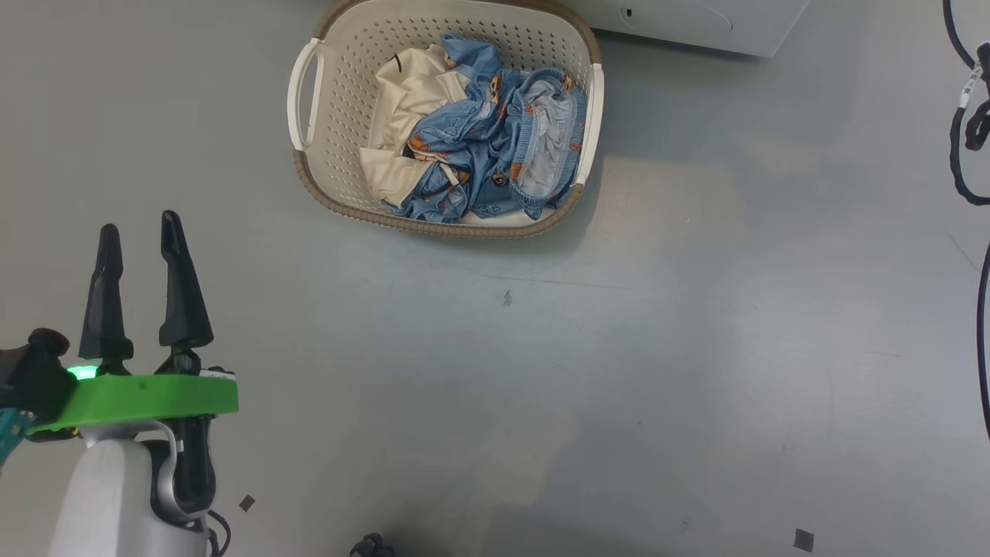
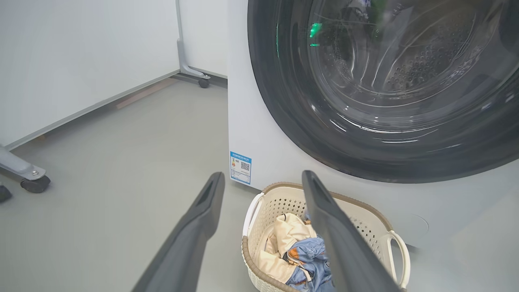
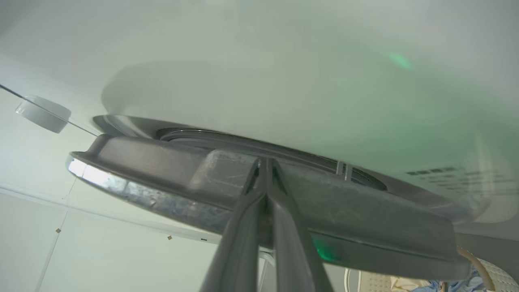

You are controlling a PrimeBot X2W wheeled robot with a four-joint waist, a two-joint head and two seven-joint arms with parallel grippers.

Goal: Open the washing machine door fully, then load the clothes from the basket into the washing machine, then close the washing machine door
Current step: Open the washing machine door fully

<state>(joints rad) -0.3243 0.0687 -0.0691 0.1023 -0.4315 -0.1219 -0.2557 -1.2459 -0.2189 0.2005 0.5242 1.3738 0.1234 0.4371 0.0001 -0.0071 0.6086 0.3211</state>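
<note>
Looks like right gripper (image 3: pixel 265 164) work: pressed together, tips at the edge of washing machine door (image 3: pixel 142 162) straight ahead, with left gripper (image 1: pixel 139 224) spread, near-left of basket (image 1: pixel 464 229).

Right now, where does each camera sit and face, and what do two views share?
Head view: from the head, down onto basket and clothes; left gripper lower left.
Left wrist view: along its open fingers toward the washing machine door.
Right wrist view: along the shut right gripper to that door's rim.
Shared, first two: basket.
</note>
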